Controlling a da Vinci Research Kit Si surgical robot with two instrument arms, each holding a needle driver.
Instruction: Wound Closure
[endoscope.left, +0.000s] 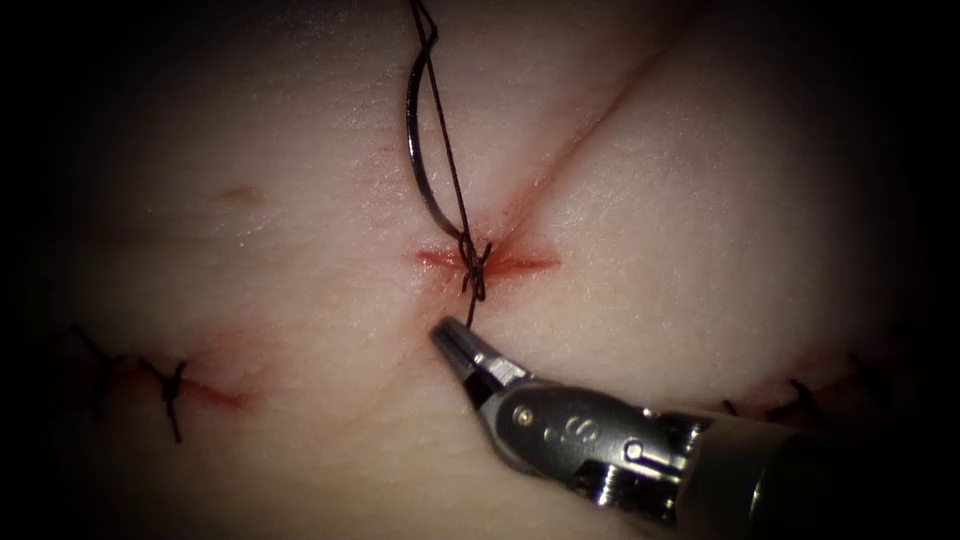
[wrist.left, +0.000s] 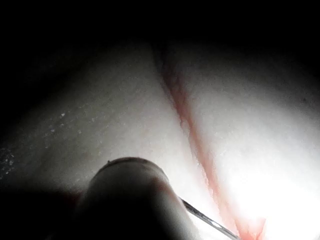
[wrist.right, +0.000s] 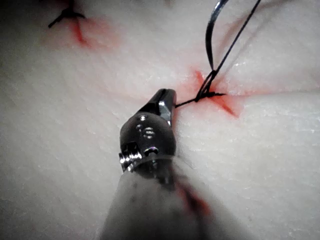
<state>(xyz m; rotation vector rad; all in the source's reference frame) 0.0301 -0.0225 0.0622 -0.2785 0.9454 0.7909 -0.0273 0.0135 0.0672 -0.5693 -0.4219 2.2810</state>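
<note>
My right tool (endoscope.left: 452, 337) reaches in from the lower right, its jaws closed on the short thread tail (endoscope.left: 470, 310) just below the knot (endoscope.left: 474, 262) at the middle of the cut (endoscope.left: 600, 110). The needle (endoscope.left: 415, 140) hangs above the knot, out of the tissue (endoscope.left: 250, 300), beside the taut thread (endoscope.left: 445, 140). My left tool's jaws I cannot tell. Finished stitches (endoscope.left: 170, 390) lie well apart, toward the left and lower-right edges; bare tissue surrounds the knot.

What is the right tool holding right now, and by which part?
The right arm's needle driver has its jaws shut on the short free end of the black suture thread, just below the knot at the cut.
</note>
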